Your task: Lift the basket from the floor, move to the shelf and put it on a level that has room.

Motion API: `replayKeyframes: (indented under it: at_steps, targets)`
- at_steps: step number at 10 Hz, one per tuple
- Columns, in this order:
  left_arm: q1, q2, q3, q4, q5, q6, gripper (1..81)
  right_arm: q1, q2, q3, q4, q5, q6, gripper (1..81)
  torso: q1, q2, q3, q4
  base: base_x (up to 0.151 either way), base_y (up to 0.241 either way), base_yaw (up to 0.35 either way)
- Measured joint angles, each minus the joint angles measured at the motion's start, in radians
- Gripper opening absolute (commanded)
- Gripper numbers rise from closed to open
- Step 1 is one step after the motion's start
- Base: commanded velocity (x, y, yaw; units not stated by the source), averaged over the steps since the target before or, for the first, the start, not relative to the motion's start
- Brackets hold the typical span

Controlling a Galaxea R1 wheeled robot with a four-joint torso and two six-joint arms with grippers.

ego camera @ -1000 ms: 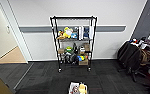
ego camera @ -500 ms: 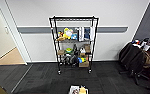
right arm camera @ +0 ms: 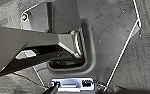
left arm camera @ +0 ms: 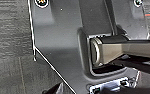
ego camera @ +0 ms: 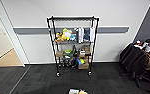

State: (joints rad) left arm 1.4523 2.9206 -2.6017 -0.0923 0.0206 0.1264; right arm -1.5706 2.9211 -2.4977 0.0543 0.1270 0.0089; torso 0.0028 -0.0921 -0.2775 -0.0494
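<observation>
The black wire shelf stands upright, broadside against a white wall, on charcoal carpet floor; gripper states cannot be told.

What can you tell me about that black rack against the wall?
The shelf is a tall black wire rack on thin posts with small caster wheels, standing upright on the dark carpet against the white wall. Its top tier looks bare; the lower tiers are crowded with toys, books and boxes.
</observation>
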Motion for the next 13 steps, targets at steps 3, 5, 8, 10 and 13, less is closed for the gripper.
replayKeyframes:
  at_steps: [3,5,8,10,13]
  targets:
    - [-0.004,0.004,0.0,0.0,-0.004,0.0,81.1,0.013,-0.004,-0.004,0.0,0.004,0.0,81.1,0.002,0.001,0.0,0.0,0.144,0.0,0.0]
    - [0.009,0.003,0.0,0.0,0.001,0.0,81.1,-0.005,-0.001,-0.006,0.0,-0.001,0.0,81.1,0.0,0.0,0.0,0.0,0.144,0.0,0.0]
    - [-0.003,0.003,0.0,0.0,-0.002,0.0,81.1,0.008,-0.001,-0.012,0.0,0.001,0.002,81.1,0.0,0.0,0.0,0.0,0.144,0.0,0.0]
    - [0.0,0.004,0.0,0.0,0.0,0.0,81.1,0.008,0.0,-0.012,0.0,0.0,0.002,81.1,0.0,0.0,0.0,0.0,0.139,0.0,0.0]
    - [-0.003,0.005,0.0,0.0,-0.002,0.0,81.1,0.01,0.0,-0.014,0.0,0.002,0.002,81.1,0.001,0.0,0.0,0.0,0.073,0.0,0.0]
